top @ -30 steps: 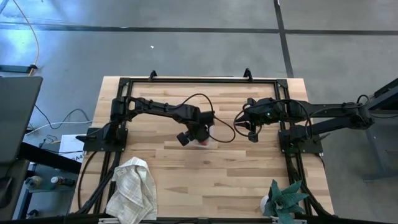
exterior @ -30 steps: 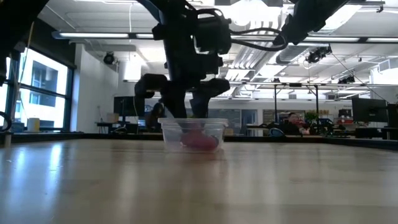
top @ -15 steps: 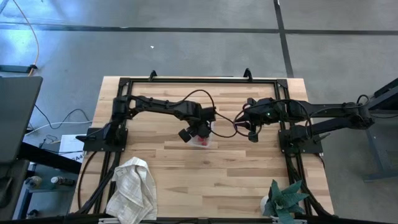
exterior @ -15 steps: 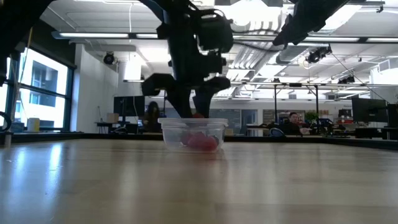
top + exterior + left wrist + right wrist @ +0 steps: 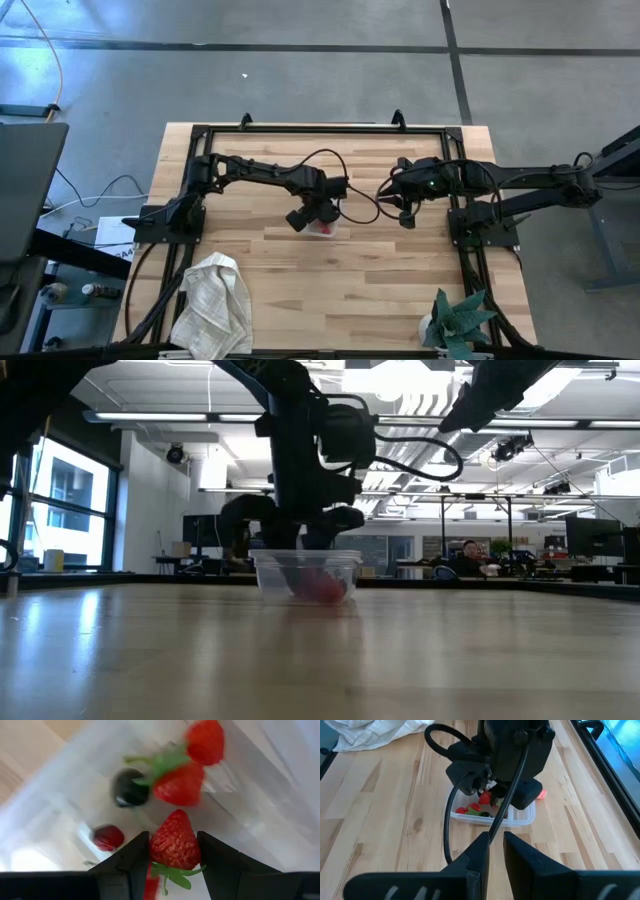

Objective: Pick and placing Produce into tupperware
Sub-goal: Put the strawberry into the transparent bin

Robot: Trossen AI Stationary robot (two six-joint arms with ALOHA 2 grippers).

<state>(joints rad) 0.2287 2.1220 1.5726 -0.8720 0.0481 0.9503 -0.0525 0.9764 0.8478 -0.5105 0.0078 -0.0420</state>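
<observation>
Strawberry (image 5: pixel 174 841) pinched in left gripper (image 5: pixel 174 851) fingers over tupperware (image 5: pixel 492 815), right gripper (image 5: pixel 493 851) fingers seemingly narrow.

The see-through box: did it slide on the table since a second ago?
Yes. In the low view the tupperware sits slightly farther left against the room behind.

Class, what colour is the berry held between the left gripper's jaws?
Red, with green leaves; the strawberry shows best in the left wrist view.

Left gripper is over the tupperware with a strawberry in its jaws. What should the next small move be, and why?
Probably open the jaws. The left gripper holds a strawberry directly above the tupperware, where other produce already lies, so it should drop inside. The right gripper waits to the side.
</observation>
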